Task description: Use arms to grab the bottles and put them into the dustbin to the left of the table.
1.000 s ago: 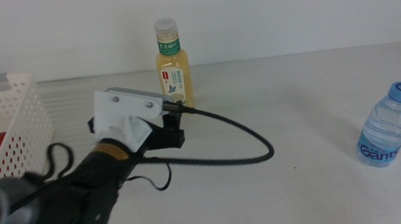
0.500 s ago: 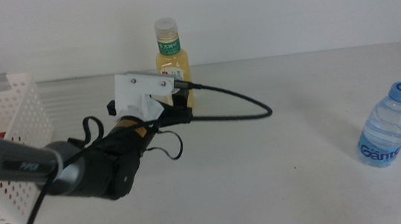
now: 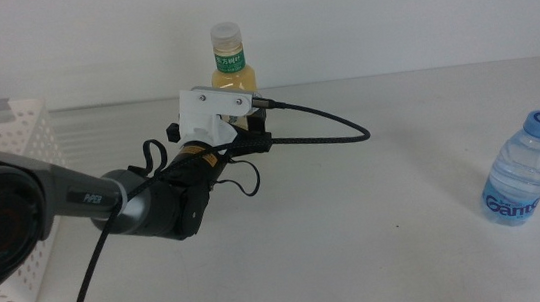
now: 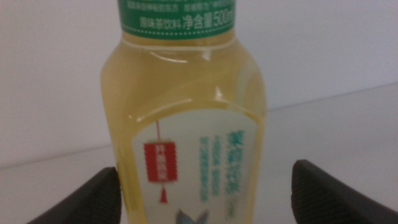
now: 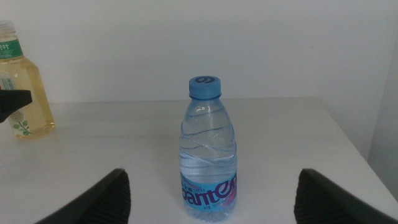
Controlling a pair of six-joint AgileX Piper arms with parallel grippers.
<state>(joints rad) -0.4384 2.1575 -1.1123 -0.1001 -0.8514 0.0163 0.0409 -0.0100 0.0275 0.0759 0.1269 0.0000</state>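
L gripper (image 4: 202,186) fingers apart round yellow bottle (image 4: 186,124); R gripper (image 5: 211,193) fingers apart facing water bottle (image 5: 209,152)

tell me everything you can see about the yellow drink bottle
The yellow bottle stands upright at the back of the table, near the wall. It looks like clear plastic filled with pale yellow liquid, with a whitish cap, a green band with white print at the neck, and a white label bearing a red tag and green characters. The left gripper has its open jaws on either side of the body; whether they touch it cannot be told. In the middle view the gripper housing hides its lower half.
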